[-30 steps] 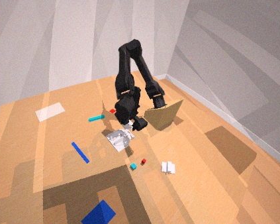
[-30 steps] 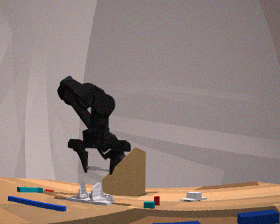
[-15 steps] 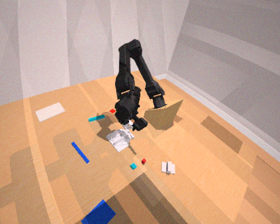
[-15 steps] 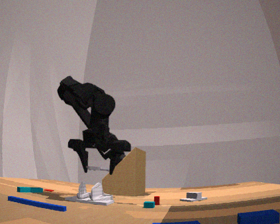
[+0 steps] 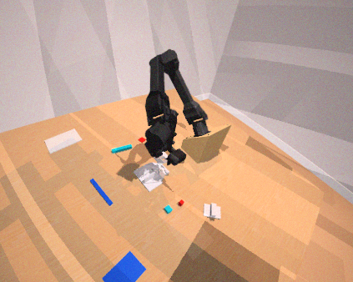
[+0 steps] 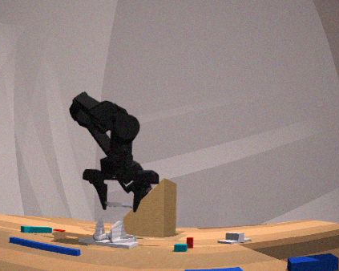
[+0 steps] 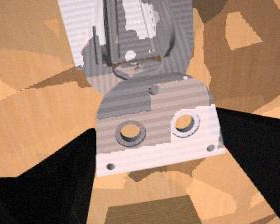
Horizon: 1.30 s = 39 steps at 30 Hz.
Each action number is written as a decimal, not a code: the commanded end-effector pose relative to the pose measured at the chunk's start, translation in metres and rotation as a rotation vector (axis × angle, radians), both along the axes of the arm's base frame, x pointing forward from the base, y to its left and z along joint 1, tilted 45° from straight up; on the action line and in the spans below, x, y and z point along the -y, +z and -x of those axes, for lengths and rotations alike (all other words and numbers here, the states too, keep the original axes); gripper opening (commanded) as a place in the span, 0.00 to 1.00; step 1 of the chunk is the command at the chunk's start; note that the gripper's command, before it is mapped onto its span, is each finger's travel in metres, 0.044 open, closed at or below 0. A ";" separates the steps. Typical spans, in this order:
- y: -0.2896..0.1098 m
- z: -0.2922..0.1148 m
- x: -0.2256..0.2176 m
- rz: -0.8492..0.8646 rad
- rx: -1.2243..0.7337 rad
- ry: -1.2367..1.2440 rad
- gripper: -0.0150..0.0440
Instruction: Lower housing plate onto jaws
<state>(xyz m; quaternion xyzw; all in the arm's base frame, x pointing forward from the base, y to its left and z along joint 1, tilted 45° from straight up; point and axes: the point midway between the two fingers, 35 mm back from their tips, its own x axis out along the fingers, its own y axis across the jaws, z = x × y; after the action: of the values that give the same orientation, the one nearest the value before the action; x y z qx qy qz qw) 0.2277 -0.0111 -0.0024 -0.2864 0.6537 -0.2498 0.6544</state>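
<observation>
My tool (image 5: 167, 158) (image 6: 119, 204) (image 7: 153, 124) stands wide, its fingers clamped on opposite edges of the housing plate (image 6: 119, 204) (image 7: 158, 117), which hangs nearly level above the white jaw assembly (image 5: 151, 175) (image 6: 109, 238) (image 7: 136, 35), not touching it in the exterior view. I judge this the lowering step, the plate still to be seated. I'd line up over the stubs first, since the wrist view shows the plate off to one side of the assembly; then come straight down slowly, keep it flat, and open only once both stubs bear it. A tilted descent could catch one stub and knock a jaw off its pin.

Counting: one plate, two round holes through it, one tan wedge block (image 5: 205, 146) (image 6: 153, 216), two teal pieces (image 5: 122, 148) (image 6: 36, 229), two red pieces (image 5: 181, 203) (image 6: 190, 242), all on the wooden surface (image 5: 247, 188) (image 6: 149, 260) but the plate.
</observation>
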 end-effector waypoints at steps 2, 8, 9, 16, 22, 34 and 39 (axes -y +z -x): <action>-0.006 0.000 0.004 -0.003 -0.004 0.002 0.85; -0.013 -0.001 0.011 -0.003 -0.004 0.002 0.85; -0.014 -0.001 0.012 -0.003 -0.004 0.002 0.85; -0.023 -0.002 0.020 -0.003 -0.004 0.002 0.85; -0.029 -0.001 0.027 -0.003 -0.004 0.002 0.85; -0.042 0.000 0.041 0.001 -0.004 0.001 0.85; -0.042 0.000 0.042 0.002 -0.004 0.001 0.85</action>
<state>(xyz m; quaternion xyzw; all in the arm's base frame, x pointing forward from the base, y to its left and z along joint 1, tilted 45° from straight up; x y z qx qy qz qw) 0.2275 -0.0526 -0.0444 -0.2843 0.6555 -0.2502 0.6533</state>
